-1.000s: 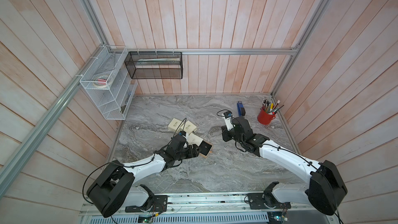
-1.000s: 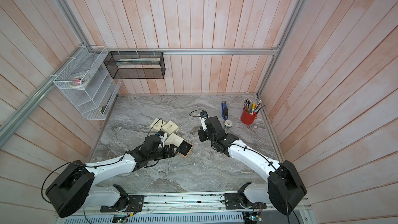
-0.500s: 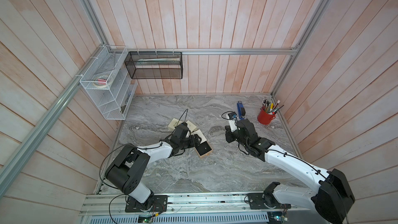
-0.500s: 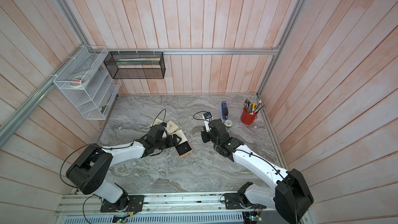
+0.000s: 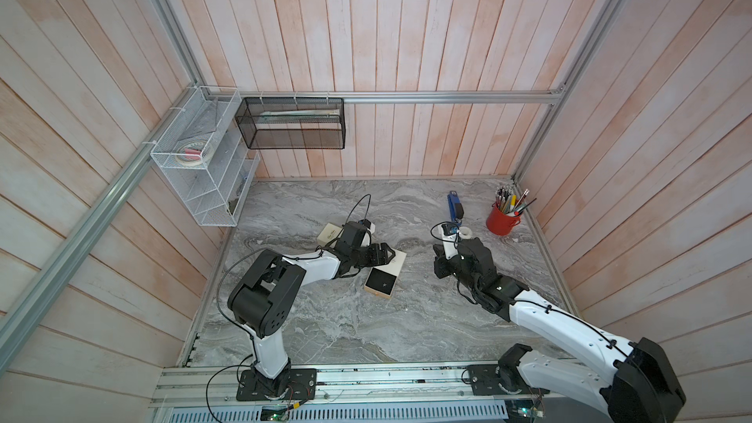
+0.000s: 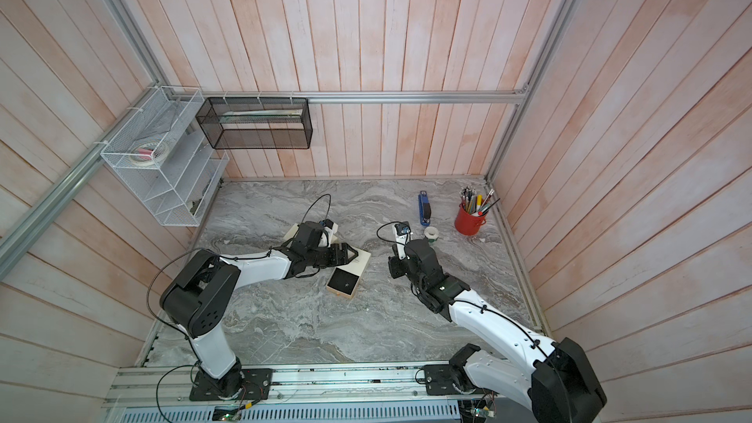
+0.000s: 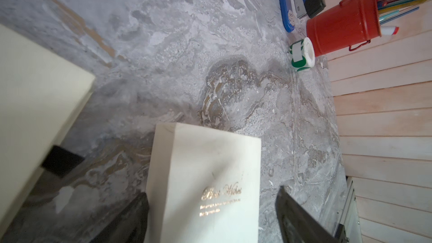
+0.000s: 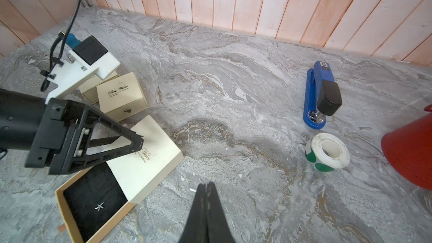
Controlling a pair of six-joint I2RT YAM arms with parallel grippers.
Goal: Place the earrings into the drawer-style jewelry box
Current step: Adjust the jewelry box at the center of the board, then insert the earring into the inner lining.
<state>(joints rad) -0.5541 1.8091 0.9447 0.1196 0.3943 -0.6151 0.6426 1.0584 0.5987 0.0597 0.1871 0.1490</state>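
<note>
On the marble surface point(image 5: 325, 327) the jewelry box point(image 5: 396, 264) lies with its black-lined drawer point(image 5: 378, 286) pulled out. The left fingers point(image 5: 386, 252) hover spread over the box, just beside the drawer. The right fingers point(image 8: 205, 197) are pressed together, well apart from it. One star-shaped earring point(image 8: 100, 206) lies in the drawer. Whether others wait outside it I cannot tell, and the drawer is not yet shut.

drawer point(image 8: 81, 195) partly hidden inside sleeve point(image 8: 149, 160)
</note>
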